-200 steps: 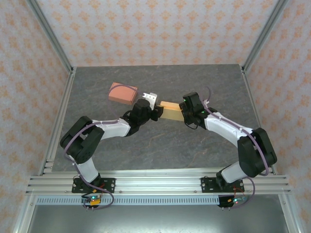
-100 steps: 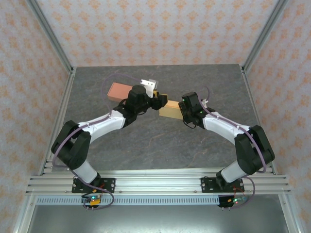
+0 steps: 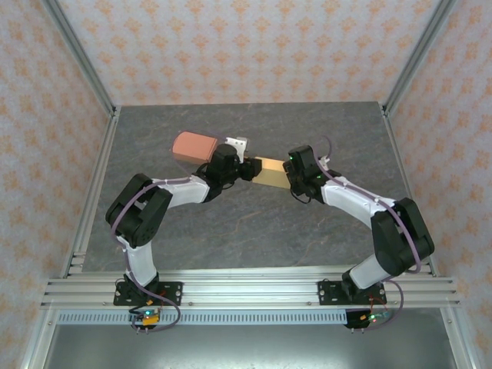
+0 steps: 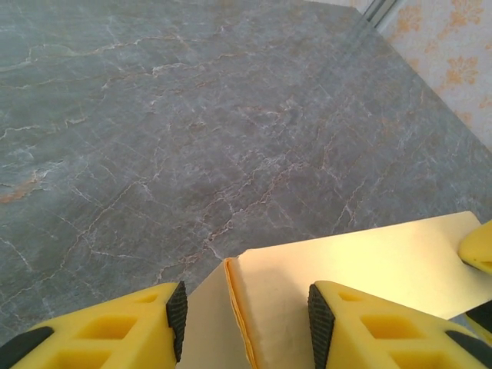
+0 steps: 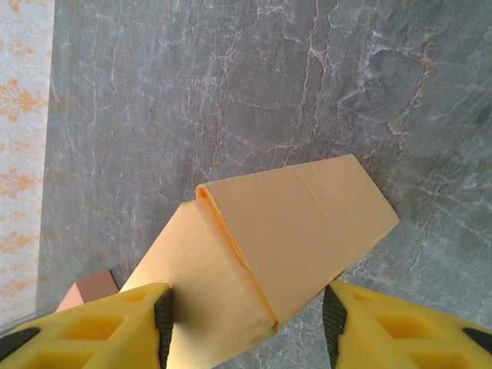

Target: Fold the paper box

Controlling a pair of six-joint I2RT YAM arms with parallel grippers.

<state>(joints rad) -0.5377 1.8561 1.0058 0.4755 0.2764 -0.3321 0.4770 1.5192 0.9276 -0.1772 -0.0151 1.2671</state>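
Tan folded paper box [image 3: 268, 171] over grey marbled tabletop [image 3: 231, 223]. One end sits between the left jaws, part-closed and gripping it. The opposite end sits between the right jaws, likewise gripped.

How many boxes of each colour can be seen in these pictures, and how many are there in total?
yellow-tan paper box: 1
pink box: 1
Total: 2
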